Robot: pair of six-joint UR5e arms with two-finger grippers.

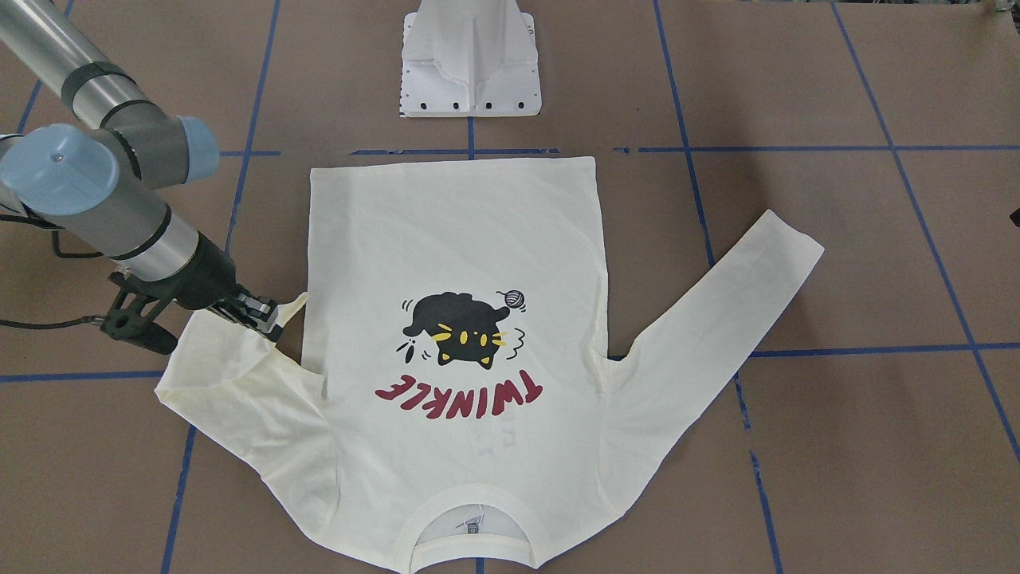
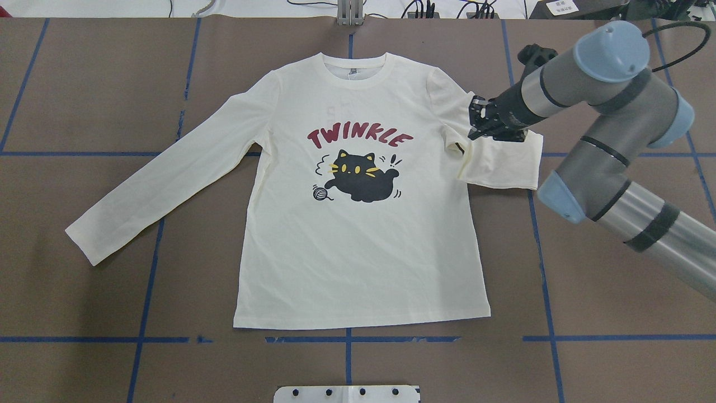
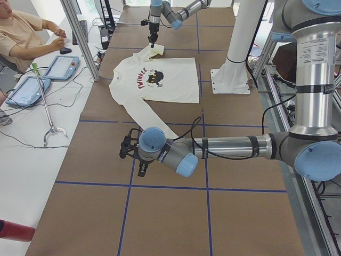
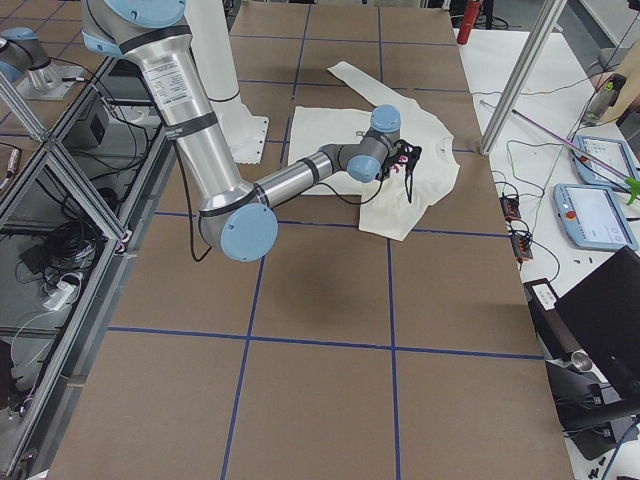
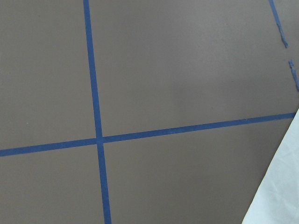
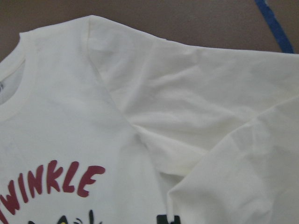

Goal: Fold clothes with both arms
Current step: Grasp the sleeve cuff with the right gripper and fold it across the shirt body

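Sleeve point(image 2: 503, 162) of the cat-print T-shirt point(image 2: 358, 252) is gripped by the right hand point(image 2: 474, 130) — the state of the left hand point(image 3: 130, 154) cannot be told.

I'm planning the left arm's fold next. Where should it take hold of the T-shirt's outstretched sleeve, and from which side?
Probably at the cuff of the outstretched sleeve, coming down from above on the robot's left. The sleeve lies flat and straight, angled away from the body of the T-shirt. Its free end should therefore lift and carry over most easily.
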